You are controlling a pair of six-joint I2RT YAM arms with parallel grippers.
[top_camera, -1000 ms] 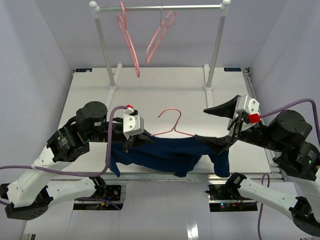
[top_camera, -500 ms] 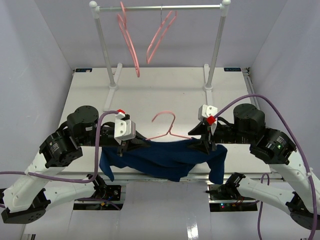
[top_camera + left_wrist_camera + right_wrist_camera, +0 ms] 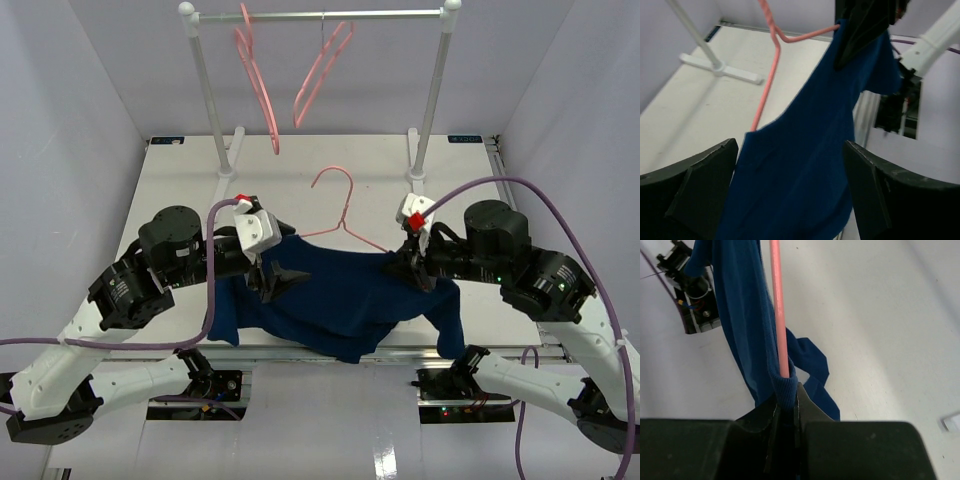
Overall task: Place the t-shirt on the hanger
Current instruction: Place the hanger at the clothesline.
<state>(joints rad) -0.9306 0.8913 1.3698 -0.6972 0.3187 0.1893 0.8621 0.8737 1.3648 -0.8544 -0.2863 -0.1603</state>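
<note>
The navy t-shirt (image 3: 340,295) hangs draped between the two arms, above the table's near edge. The pink hanger (image 3: 345,215) runs into the shirt, with its hook (image 3: 330,175) sticking out toward the back. My right gripper (image 3: 412,262) is shut on the shirt's ribbed edge (image 3: 782,385), just where the hanger's rod (image 3: 779,305) enters the cloth. My left gripper (image 3: 278,275) stands open over the shirt's left part. In the left wrist view the t-shirt (image 3: 805,150) shows between the wide-apart fingers (image 3: 705,185), and none of it is pinched.
A white clothes rack (image 3: 320,15) stands at the back of the table with two more pink hangers (image 3: 258,85) (image 3: 322,70) on its bar. Its foot (image 3: 720,67) shows in the left wrist view. The table's (image 3: 180,190) near edge lies under the shirt.
The left gripper has opened and let go of the shirt. The right gripper has swung in and shut on the shirt's edge at the hanger. The hanger's hook has moved toward the back.
</note>
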